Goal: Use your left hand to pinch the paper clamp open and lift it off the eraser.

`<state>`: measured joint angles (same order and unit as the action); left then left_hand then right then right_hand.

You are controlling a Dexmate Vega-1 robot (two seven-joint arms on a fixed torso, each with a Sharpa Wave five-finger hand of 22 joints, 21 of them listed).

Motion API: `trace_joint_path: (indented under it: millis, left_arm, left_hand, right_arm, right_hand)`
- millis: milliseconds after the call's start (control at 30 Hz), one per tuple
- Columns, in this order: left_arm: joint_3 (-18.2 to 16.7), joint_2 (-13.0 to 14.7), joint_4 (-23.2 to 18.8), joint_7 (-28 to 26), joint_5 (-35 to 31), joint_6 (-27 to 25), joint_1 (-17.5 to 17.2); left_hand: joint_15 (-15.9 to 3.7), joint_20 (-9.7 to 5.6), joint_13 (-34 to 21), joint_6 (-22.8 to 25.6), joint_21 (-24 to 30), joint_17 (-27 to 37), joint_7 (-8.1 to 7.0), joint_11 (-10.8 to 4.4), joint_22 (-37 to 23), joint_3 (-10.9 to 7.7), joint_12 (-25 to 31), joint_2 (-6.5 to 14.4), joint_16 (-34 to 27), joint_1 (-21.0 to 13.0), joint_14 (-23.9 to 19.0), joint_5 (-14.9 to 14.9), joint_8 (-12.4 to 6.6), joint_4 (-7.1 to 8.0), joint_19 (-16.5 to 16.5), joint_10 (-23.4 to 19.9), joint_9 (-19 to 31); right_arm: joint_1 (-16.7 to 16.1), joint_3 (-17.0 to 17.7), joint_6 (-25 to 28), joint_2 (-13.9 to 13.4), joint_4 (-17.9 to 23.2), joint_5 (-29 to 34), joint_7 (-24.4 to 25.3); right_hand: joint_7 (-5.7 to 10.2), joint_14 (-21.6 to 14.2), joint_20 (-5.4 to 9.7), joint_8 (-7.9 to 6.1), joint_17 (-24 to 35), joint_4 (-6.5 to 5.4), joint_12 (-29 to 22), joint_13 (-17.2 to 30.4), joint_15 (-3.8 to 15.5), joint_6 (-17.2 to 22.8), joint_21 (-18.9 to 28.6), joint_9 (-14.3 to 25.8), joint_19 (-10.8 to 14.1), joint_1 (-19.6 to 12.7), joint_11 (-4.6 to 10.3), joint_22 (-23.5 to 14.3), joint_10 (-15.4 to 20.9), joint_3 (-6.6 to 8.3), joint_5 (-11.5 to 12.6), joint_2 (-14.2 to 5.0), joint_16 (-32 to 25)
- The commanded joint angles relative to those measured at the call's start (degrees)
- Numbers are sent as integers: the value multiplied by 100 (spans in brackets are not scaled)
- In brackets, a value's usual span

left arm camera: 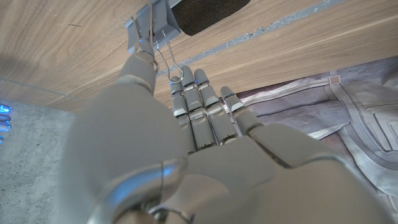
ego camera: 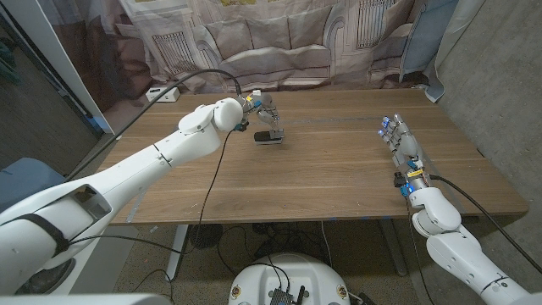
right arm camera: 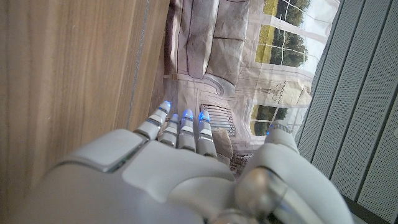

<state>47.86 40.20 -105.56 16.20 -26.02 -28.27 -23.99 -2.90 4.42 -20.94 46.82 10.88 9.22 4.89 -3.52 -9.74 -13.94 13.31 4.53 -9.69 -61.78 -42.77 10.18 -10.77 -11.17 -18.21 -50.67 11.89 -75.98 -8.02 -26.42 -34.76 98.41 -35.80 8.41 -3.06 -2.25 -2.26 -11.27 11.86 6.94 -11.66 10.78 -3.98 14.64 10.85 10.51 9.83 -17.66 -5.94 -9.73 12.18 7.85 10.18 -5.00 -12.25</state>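
From the head view, the left hand (ego camera: 268, 108) hangs right over the paper clamp (ego camera: 272, 129) and the dark eraser (ego camera: 269, 138), which lie toward the desk's (ego camera: 339, 182) far edge, left of its middle; the right hand (ego camera: 398, 142), fingers extended with nothing in them, waits well apart near the right edge, so the left is far nearer. In the left wrist view the thumb meets one wire handle of the clamp (left arm camera: 151, 25), the straight fingers (left arm camera: 198, 102) alongside it; whether the handles are truly pinched I cannot tell. The eraser (left arm camera: 208, 12) sits in the clamp's mouth. The right wrist view shows wood grain and a printed curtain (right arm camera: 211, 56) behind.
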Motion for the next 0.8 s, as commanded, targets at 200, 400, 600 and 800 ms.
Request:
trace_joint_path:
  millis: [200, 400, 600, 800]
  left_arm:
    - [189, -117, 202, 157, -263, 179, 108]
    - [240, -151, 327, 287, -304, 309, 191]
    - [368, -209, 414, 378, -511, 358, 260]
    - [472, -268, 454, 410, -778, 361, 306]
  left_hand:
    - [57, 109, 16, -256, -23, 23, 3, 39, -23, -350, -95, -61, -4, 215, 216, 32, 37, 444, 121, 248, 13]
    - [169, 208, 33, -530, -16, 35, 49, 123, -24, -311, -165, -37, -3, 423, 421, 27, 51, 512, 195, 508, 7]
    - [280, 357, 26, -867, -28, 43, 118, 209, -27, -324, -168, 35, -15, 581, 674, 35, 49, 533, 373, 759, 0]
    - [264, 339, 38, -882, -23, 37, 68, 188, -26, -306, -146, -13, -34, 638, 713, 32, 8, 498, 428, 796, -6]
  right_arm:
    - [-55, 34, -23, 25, 19, 18, 35]
    - [-79, 44, -21, 30, 32, 20, 50]
    - [-138, 65, -16, 26, 62, 26, 78]
    - [-179, 97, -22, 22, 93, 31, 96]
  right_hand:
    - [-23, -13, -23, -12, 26, -3, 0, 18, -4, 55, 38, 23, 37, 61, -4, -25, 53, 11, -7, 4, 1]
    - [-31, -21, -25, -17, 28, -6, -3, 19, -11, 74, 38, 23, 38, 71, -7, -25, 67, 8, -8, 7, -2]
    - [-45, -39, -31, -20, 30, -8, -5, 19, -15, 87, 40, 23, 44, 79, -22, -25, 79, 4, -9, 10, -9]
    - [-46, -39, -33, -19, 31, -9, -5, 20, -15, 92, 41, 23, 46, 84, -20, -25, 83, 3, -8, 10, -9]
